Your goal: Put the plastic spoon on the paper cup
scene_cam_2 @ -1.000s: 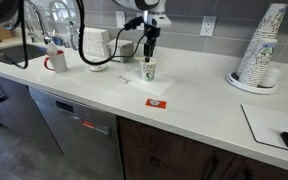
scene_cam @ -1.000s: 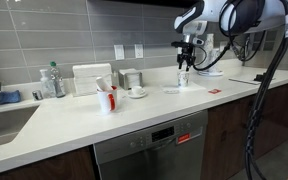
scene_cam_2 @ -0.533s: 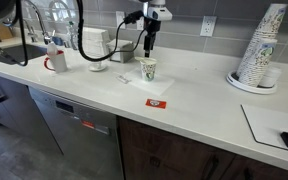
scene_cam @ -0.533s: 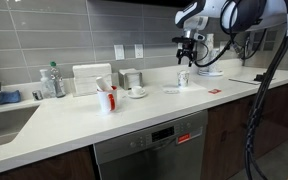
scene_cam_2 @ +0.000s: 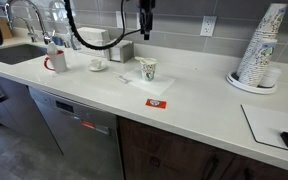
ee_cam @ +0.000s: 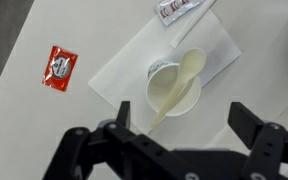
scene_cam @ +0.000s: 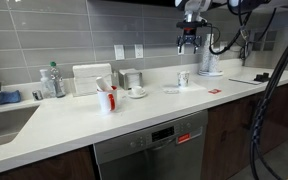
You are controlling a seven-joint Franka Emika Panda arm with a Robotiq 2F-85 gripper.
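Well above the desk point(ee_cam: 74, 25), the hand point(ee_cam: 181, 125) hangs with its fingers spread wide, gripping nothing and touching nothing. Straight below it stands the paper cup point(ee_cam: 172, 95), upright on a white napkin point(ee_cam: 119, 72). Across the cup's mouth lies the plastic spoon point(ee_cam: 191, 65). It is white, with its bowl resting at the rim farther from the hand and its handle slanting over the nearer rim. Off to the hand's side, past the napkin's edge, a red packet point(ee_cam: 59, 66) lies flat.
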